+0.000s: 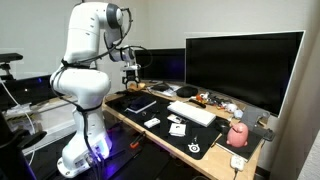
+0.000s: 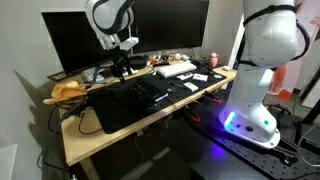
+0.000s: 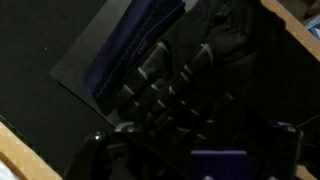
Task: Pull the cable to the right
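Desk is sitting nearest, with the gripper hanging low over its far side, likely going for the cable hiding in dark clutter there; whether its jaws are parted, I cannot tell.

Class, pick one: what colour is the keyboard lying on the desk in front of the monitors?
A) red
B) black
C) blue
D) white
D: in an exterior view the keyboard shows white against the dark desk mat.
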